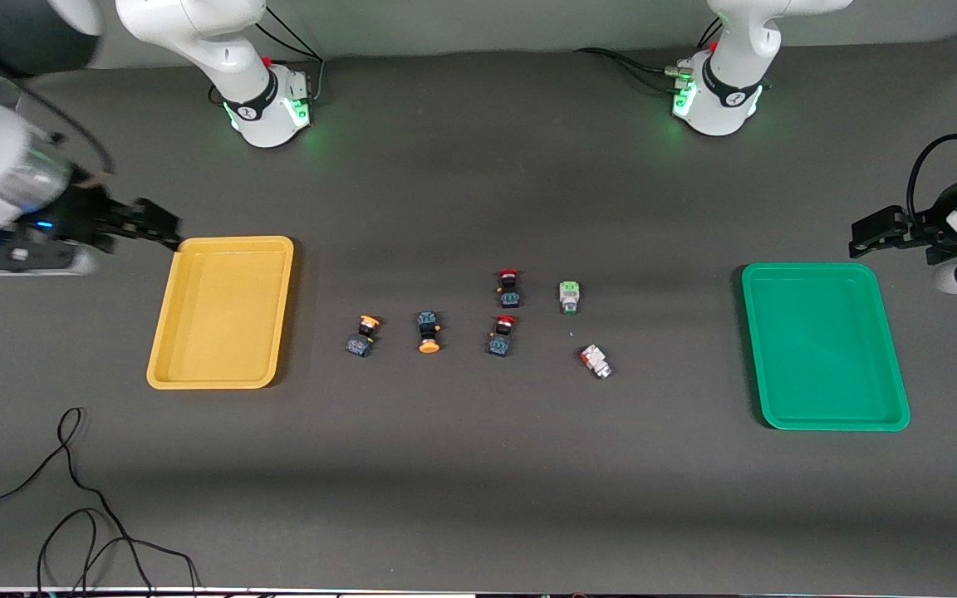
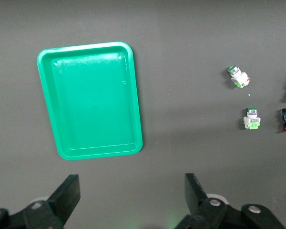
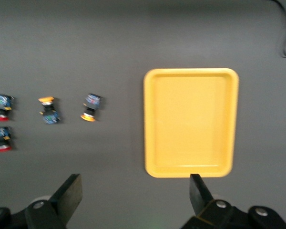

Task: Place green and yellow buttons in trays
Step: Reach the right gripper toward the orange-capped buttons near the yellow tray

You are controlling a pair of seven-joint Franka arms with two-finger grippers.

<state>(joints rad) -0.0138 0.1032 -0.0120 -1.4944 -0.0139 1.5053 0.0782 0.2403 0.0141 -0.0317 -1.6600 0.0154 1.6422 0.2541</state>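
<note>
**Left arm parked at its worktop end, right arm moving, six switches loose mid-worktop**

Yellow tray [image 1: 221, 311] sits toward the right arm's end of the worktop [image 1: 478, 482], green tray [image 1: 823, 345] toward the left arm's end; nothing lies in either. Between them: two yellow-capped buttons [image 1: 365, 334] and [image 1: 429, 331], side by side nearer the yellow tray. Green-faced white button [image 1: 569, 296] and orange-marked silver button [image 1: 596, 361] lie nearer the green tray, the orange-marked one nearer the front camera. Two red-capped switches [image 1: 508, 287] and [image 1: 502, 335] sit between those pairs.

Right end effector [image 1: 150, 226] hangs at the yellow tray's outer corner, fingers [image 3: 200, 193] spread, holding nothing. Left end effector [image 1: 873, 232] hangs just outside the green tray, fingers [image 2: 195, 193] apart, holding nothing.
</note>
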